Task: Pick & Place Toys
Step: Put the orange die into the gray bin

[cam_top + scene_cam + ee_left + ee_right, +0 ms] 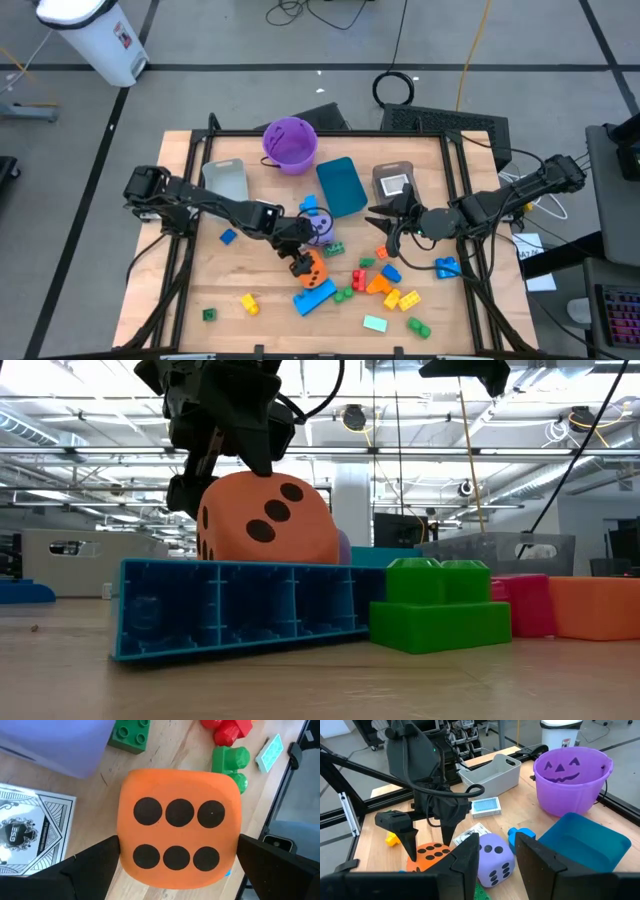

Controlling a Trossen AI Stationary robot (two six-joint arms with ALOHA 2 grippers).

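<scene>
While the orange die (314, 266) is straddled by the left gripper (303, 262) near the middle of the table (180, 290), the step in hand is judged to be the grasp of that toy. In the left wrist view the die's six-dot face (178, 840) is seen between the two dark fingers (95, 862), one at each flank; the fingers are spread about as wide as the die, and whether firm contact has been made cannot be told. In the low view the die (266, 520) is seen resting against the top edge of a long blue brick (235, 605), slightly tilted, with a green brick (440, 610) just beside.

The next move is judged to call for the fingers to be closed squarely on the die's sides, then a straight lift so that the blue brick is not dragged along.

The left arm is stretched from the table's left edge toward the centre, its wrist bent downward over the die. The right gripper (388, 228) is held above the table, right of centre, its fingers parted and nothing held; a purple die (492, 857), a purple bucket (572, 777) and a teal bin (585, 840) are faced by it
</scene>
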